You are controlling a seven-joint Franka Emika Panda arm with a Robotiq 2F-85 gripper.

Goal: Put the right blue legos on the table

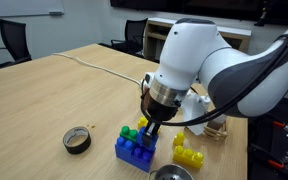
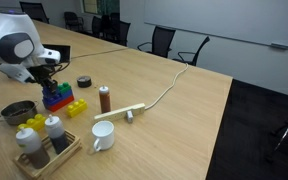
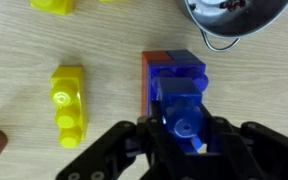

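A small dark-blue brick (image 3: 180, 108) sits between my gripper's (image 3: 181, 128) two fingers, which are shut on its sides. It is directly over the wider blue base block (image 3: 174, 72), which has a red layer along its left edge. I cannot tell whether the brick still touches the stack. In both exterior views the gripper (image 1: 150, 124) (image 2: 52, 80) is down on the lego stack (image 1: 136, 152) (image 2: 56, 98). A green studded piece (image 1: 130, 132) sits on the stack's far side. The light-brown wood table (image 1: 54, 90) lies all around.
A yellow brick (image 3: 69, 100) (image 1: 189, 155) lies beside the stack. A metal bowl (image 3: 234, 20) (image 2: 16, 112) and a black tape roll (image 1: 77, 140) are close by. A brown bottle (image 2: 105, 98), white mug (image 2: 102, 135), bottle tray (image 2: 44, 148) and a cable (image 2: 169, 85) stand farther off.
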